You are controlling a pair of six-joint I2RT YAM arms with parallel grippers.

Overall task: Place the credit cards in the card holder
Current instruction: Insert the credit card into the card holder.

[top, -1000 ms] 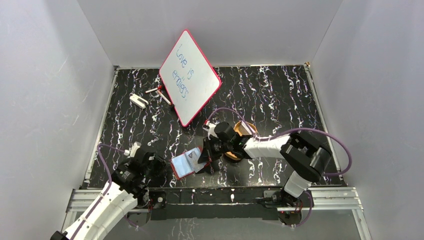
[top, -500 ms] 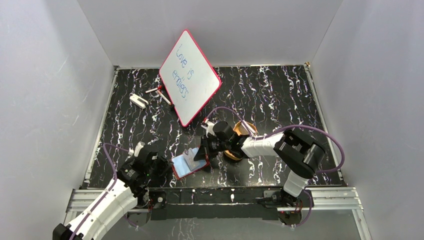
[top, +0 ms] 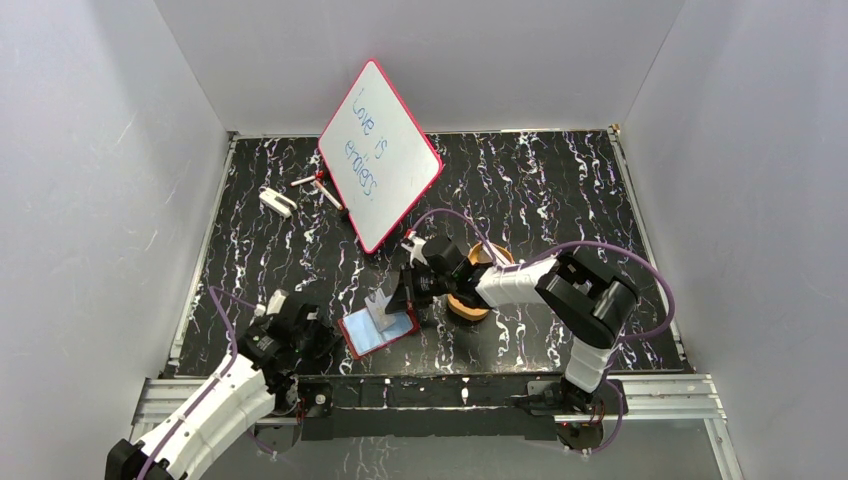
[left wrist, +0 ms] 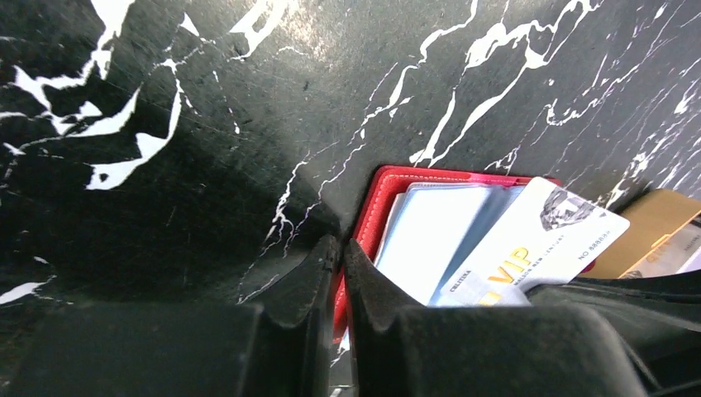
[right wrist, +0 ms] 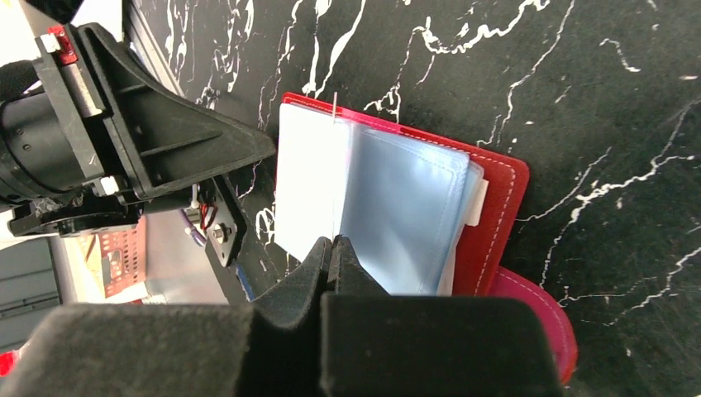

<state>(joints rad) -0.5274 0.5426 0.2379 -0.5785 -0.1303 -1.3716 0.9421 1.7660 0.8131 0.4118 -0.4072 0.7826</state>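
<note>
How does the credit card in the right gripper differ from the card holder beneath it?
The credit card is pale whitish with VIP print, while the card holder is dark red with bluish clear sleeves. The card is one thin sheet, tilted and pinched by the right gripper; the holder lies open on the table. The card is the smaller. Both are rectangular.

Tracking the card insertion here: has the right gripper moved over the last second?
Yes. In the top view the right gripper, shut on a credit card, has shifted left, away from the orange tray and over the card holder.
</note>
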